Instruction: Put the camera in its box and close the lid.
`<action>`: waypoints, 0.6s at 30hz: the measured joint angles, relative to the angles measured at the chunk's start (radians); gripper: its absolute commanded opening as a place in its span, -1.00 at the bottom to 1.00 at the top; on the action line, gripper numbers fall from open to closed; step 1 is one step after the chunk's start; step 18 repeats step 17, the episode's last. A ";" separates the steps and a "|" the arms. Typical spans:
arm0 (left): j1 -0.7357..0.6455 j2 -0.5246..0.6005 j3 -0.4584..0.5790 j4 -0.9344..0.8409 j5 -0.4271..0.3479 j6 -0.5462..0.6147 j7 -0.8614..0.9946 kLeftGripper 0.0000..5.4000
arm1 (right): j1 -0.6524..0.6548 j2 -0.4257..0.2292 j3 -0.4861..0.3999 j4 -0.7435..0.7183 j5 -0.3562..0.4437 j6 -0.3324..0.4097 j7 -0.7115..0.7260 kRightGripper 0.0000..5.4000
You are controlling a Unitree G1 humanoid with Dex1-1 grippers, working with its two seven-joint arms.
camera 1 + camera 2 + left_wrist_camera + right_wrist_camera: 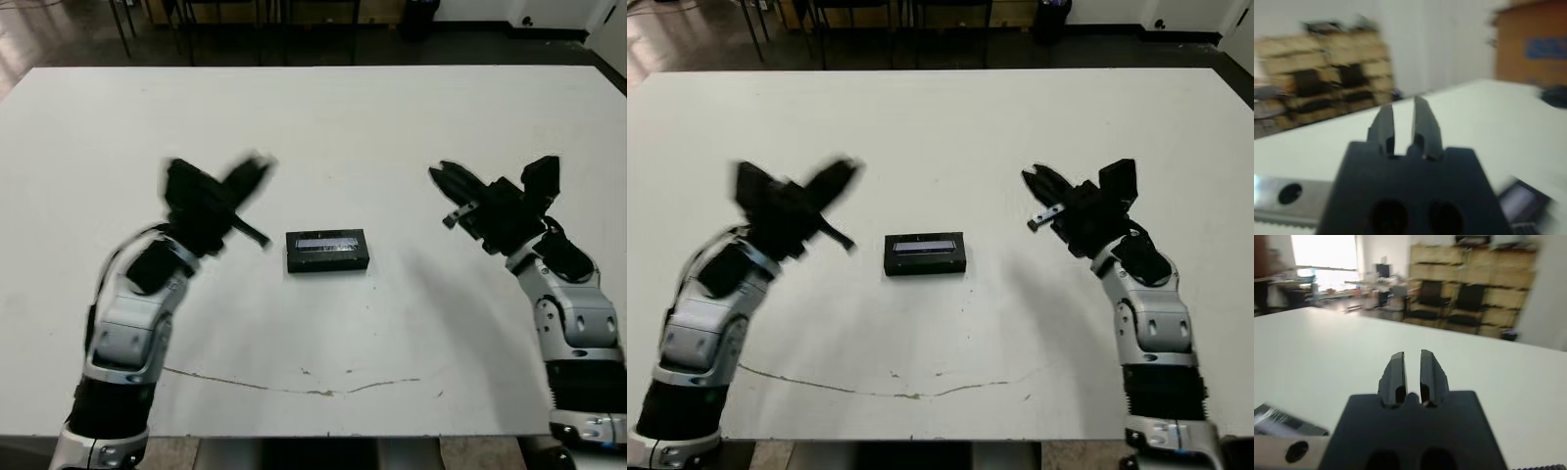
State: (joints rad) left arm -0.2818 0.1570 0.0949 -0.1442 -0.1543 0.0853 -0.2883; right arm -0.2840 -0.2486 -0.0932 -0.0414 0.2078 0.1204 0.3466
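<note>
the box (328,251) sits mid-table with its lid on, long axis crosswise. both empty grippers hang pinched to a narrow slit, left gripper (257,168) nearer than right gripper (446,178).

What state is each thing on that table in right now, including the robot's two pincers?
Box: shut, lid on with its pale stripe facing up, lying flat mid-table, nothing touching it.
Left pincer: empty, fingers close together with a narrow gap, raised off the table, blurred.
Right pincer: empty, fingers nearly together, raised to the box's right, apart from it.
Camera: not visible.
Table: white, thin dark line near the front edge.
</note>
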 measured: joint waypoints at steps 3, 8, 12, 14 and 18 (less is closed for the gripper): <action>-0.020 0.001 0.039 0.078 0.010 -0.092 0.046 -0.99 | 0.011 0.023 0.022 -0.041 -0.074 -0.031 -0.083 -1.00; -0.024 -0.019 0.061 0.204 0.063 -0.249 0.160 -0.99 | 0.030 0.059 0.044 -0.045 -0.110 -0.067 -0.138 -1.00; 0.008 -0.050 0.062 0.289 0.063 -0.311 0.188 -0.99 | 0.057 0.083 0.068 -0.042 -0.159 -0.110 -0.179 -1.00; 0.031 -0.061 0.055 0.290 0.061 -0.308 0.192 -0.99 | 0.068 0.086 0.079 -0.039 -0.187 -0.127 -0.193 -1.00; 0.059 -0.089 0.040 0.259 0.044 -0.263 0.199 -0.99 | 0.071 0.091 0.091 -0.035 -0.209 -0.141 -0.205 -1.00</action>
